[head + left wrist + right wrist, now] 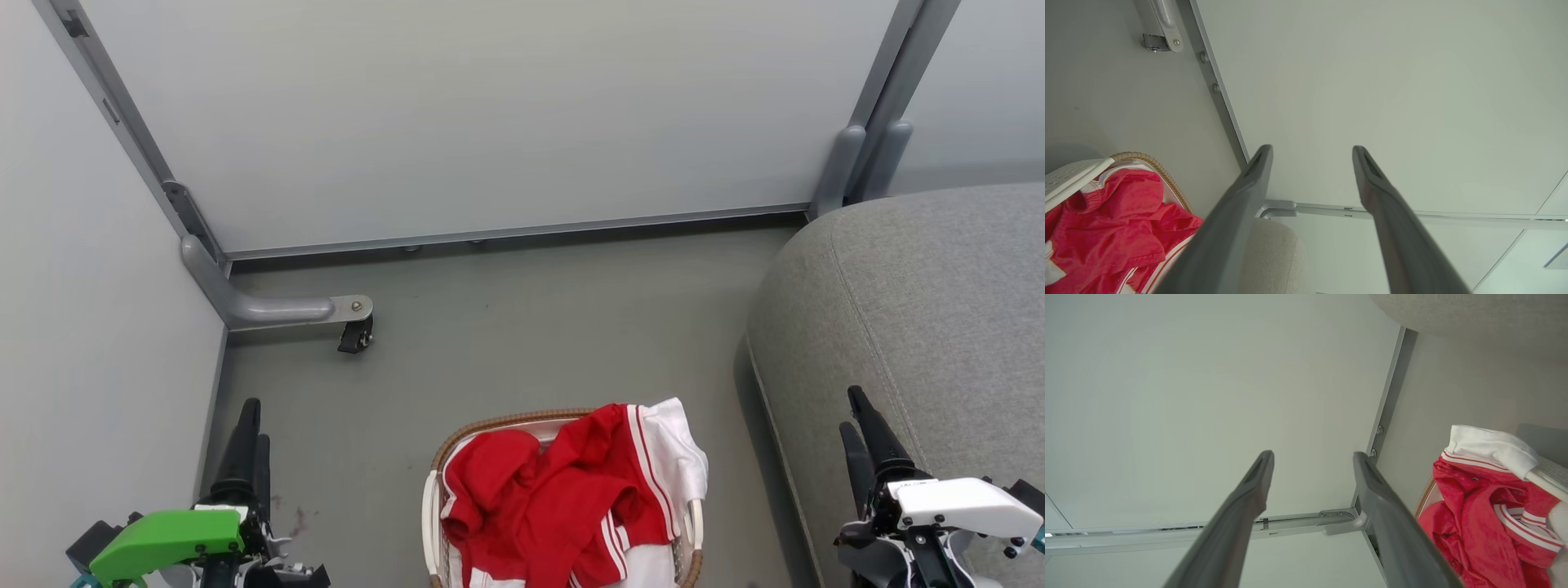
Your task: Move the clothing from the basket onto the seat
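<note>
The clothing (pixel 563 498) is heaped in the basket (pixel 430 508). Left of the basket, the left hand (pixel 251 433) is spread empty; right, by the seat (pixel 922 294), the right hand (pixel 859 425) likewise.

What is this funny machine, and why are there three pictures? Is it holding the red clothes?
It is a robot with two arms. One picture comes from a camera on its head, looking down. There you see its left gripper, with a green part behind it, and its right gripper, with a white part. The other two pictures come from cameras on its wrists, looking along each gripper's two long dark fingers.

On the grey floor stands a small white basket with a brown rim. The red and white clothing is piled inside it. To the robot's right is a big grey seat. Both grippers are open and hold nothing.
</note>
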